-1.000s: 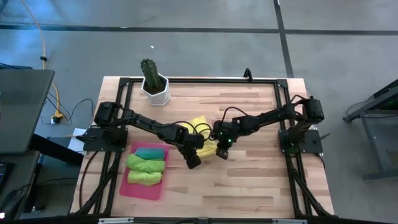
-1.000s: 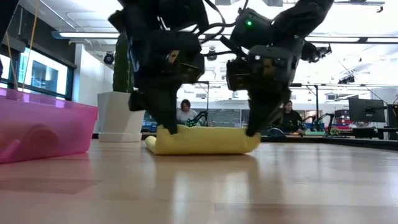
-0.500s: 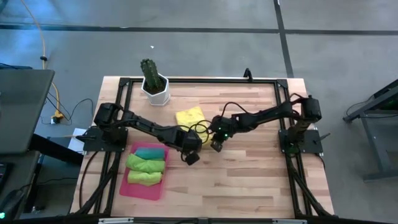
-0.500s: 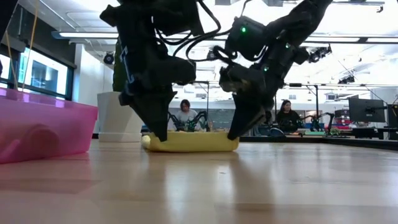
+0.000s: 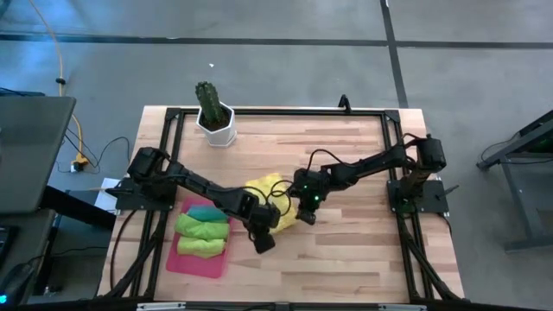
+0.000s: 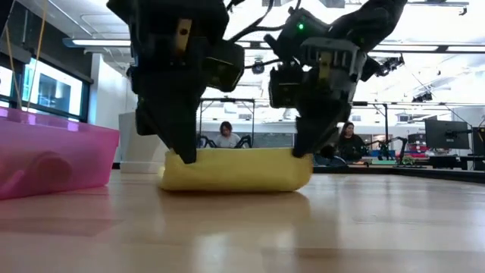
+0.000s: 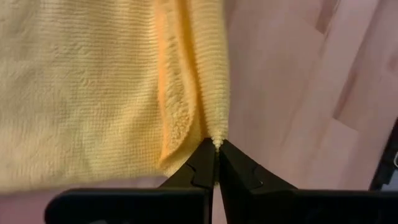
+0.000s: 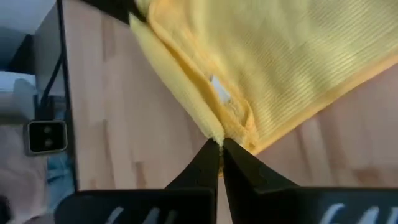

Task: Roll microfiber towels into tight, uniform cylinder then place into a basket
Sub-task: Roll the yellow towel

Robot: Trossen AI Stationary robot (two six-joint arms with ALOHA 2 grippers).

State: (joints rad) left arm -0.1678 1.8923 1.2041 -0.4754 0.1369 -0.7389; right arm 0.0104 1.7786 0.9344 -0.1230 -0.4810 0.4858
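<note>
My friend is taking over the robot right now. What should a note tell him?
Left gripper: shut on a corner of the yellow towel.
Right gripper: shut on another corner of it.
The yellow towel lies mid-table, folded over, not yet rolled.
Done: teal towel and two green rolls sit in the pink basket.
Left: roll the yellow towel, put it in the basket.

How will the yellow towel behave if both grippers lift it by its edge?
The yellow towel will probably droop: it is soft cloth, already folding where the left gripper and right gripper pinch it. It looks light, and its fuzzy weave should not slip.
</note>
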